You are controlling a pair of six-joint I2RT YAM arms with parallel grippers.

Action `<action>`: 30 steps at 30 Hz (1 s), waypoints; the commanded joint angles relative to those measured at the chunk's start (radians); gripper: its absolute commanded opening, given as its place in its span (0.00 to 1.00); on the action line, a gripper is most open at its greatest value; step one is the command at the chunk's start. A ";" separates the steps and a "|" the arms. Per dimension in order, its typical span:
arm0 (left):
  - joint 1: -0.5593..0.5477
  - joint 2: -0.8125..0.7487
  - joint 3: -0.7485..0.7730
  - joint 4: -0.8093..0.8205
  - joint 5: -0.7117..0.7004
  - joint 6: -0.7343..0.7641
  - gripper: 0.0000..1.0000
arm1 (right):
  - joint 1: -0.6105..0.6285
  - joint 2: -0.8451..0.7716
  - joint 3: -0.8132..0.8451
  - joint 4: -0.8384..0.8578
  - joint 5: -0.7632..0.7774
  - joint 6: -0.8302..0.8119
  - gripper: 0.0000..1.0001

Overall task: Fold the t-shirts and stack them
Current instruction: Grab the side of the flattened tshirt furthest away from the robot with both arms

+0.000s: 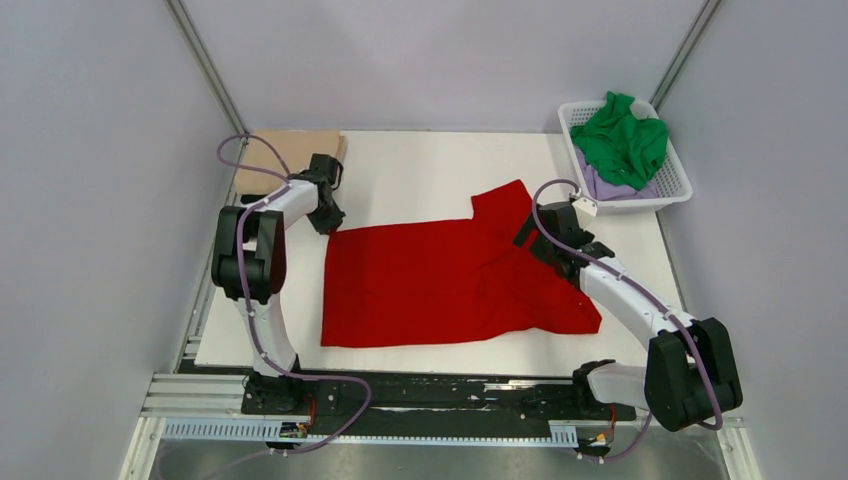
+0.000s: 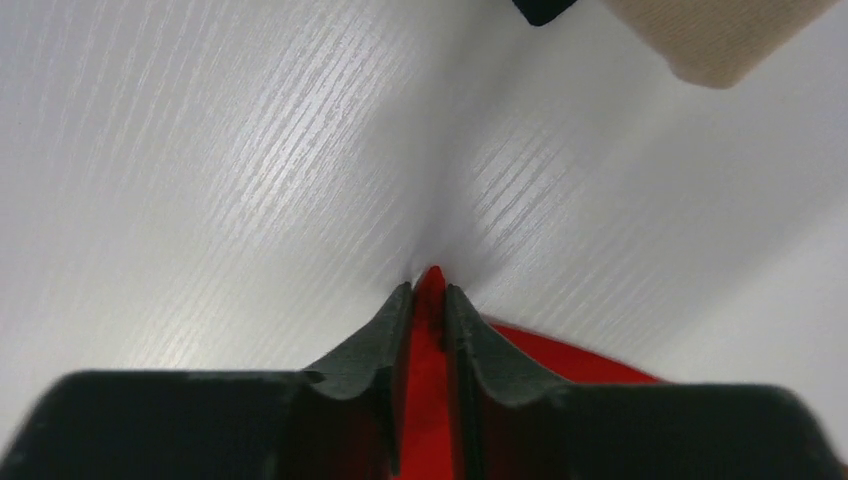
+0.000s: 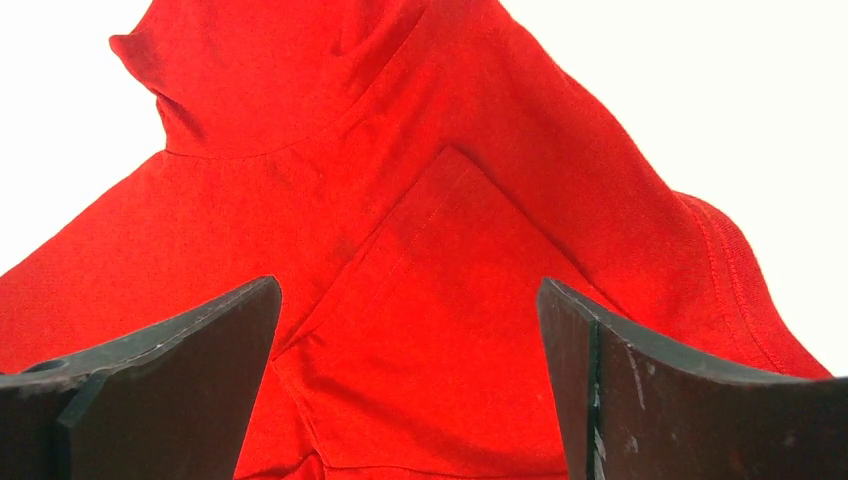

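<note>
Red soft-cloth t-shirt (image 1: 450,285) lies spread across the white surface (image 1: 420,170). Left tool (image 2: 428,290) pinches its far-left corner, jaws almost together; right tool (image 3: 410,285) gapes wide over the right side, empty. I'd grip both corners firmly before folding.

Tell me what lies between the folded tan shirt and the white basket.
Only bare table between tan shirt and basket, seen in the top view.
</note>
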State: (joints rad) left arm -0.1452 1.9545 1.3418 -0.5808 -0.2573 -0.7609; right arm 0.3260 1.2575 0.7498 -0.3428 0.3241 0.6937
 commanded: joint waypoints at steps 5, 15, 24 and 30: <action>0.002 -0.072 -0.073 -0.013 0.084 -0.015 0.00 | -0.013 -0.019 0.006 0.010 0.018 -0.011 1.00; -0.002 -0.247 -0.144 0.042 0.066 0.027 0.00 | -0.026 0.145 0.194 0.026 0.061 -0.098 1.00; -0.005 -0.284 -0.109 0.039 0.019 0.046 0.00 | -0.042 0.545 0.604 0.050 -0.026 -0.204 0.93; -0.007 -0.285 -0.093 0.023 0.023 0.060 0.00 | -0.048 0.807 0.866 0.044 -0.009 -0.298 0.79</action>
State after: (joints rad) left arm -0.1486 1.6939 1.2076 -0.5583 -0.2115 -0.7273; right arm 0.2859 1.9415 1.4651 -0.3183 0.3119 0.4931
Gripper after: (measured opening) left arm 0.008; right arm 0.830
